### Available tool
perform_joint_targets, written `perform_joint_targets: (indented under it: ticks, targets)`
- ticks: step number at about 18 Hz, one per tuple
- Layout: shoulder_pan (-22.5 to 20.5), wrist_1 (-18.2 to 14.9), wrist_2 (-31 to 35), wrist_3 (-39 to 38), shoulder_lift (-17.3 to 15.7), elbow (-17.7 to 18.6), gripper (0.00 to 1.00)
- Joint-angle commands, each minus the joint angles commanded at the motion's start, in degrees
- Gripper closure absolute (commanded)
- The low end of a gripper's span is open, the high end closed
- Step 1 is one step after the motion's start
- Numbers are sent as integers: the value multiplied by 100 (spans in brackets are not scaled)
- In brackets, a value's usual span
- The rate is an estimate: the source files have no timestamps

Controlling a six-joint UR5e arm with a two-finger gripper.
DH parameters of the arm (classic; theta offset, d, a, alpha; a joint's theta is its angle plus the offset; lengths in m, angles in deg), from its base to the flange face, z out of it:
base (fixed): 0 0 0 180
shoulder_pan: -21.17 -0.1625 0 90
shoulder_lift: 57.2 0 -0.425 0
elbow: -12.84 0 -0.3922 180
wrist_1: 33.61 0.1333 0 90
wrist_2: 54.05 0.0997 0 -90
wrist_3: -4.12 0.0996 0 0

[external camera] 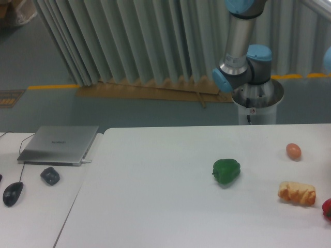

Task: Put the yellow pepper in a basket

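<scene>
The yellow pepper is out of view, and so is any basket. Only the arm's base and lower links (243, 67) show, behind the table's far edge at the upper right, and a bit of its forearm at the right edge; the arm rises out of the top of the frame. The gripper itself is out of the picture.
On the white table (155, 206) lie a green bell pepper (226, 171), an orange-brown bread-like lump (297, 192), a small brown egg (294, 151) and a red item cut by the right edge (327, 208). To the left, a second table holds a closed laptop (59, 144), a mouse (13, 193) and a dark lump (50, 175).
</scene>
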Motion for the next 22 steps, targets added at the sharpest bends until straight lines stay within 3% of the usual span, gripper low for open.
perform_joint_targets:
  ticks: [4,8,22]
  targets:
    - [211,51,221,60,263,-89,0]
    - [430,368,239,87,624,-291,0]
    - [405,368,221,87,537,-186,0]
